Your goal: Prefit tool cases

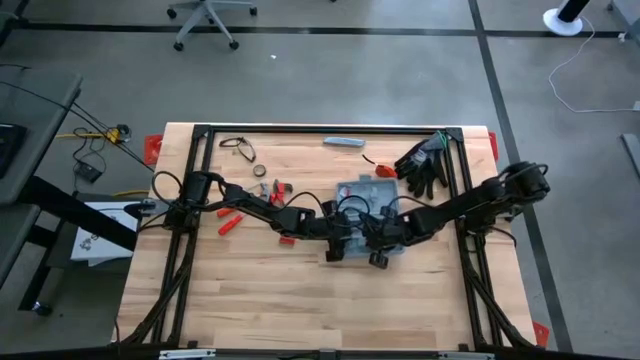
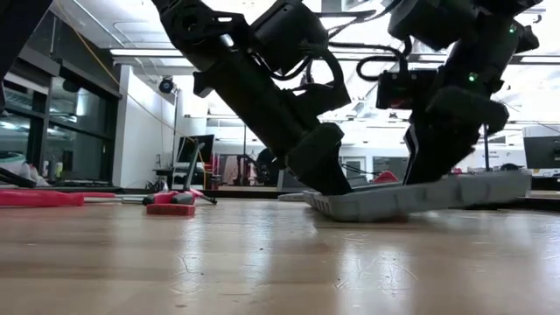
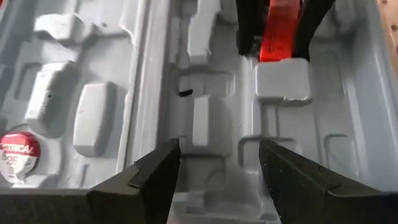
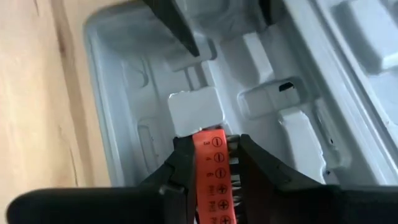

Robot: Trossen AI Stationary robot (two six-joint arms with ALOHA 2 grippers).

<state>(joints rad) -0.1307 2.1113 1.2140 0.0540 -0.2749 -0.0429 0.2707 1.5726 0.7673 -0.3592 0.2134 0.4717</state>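
From above, the open tool case (image 1: pixel 365 195) lies mid-table with both arms meeting over it; the red bit holder should go down square over its moulded slot while the other arm steadies the tray. At table height, the case (image 2: pixel 420 197) sits tilted, its near edge lifted, so pressing gently seems wise. In the left wrist view, the left gripper (image 3: pixel 219 165) hangs spread and empty just above the tray's recesses. In the right wrist view, the right gripper (image 4: pixel 214 163) pinches the red bit holder (image 4: pixel 210 168) beside a grey block.
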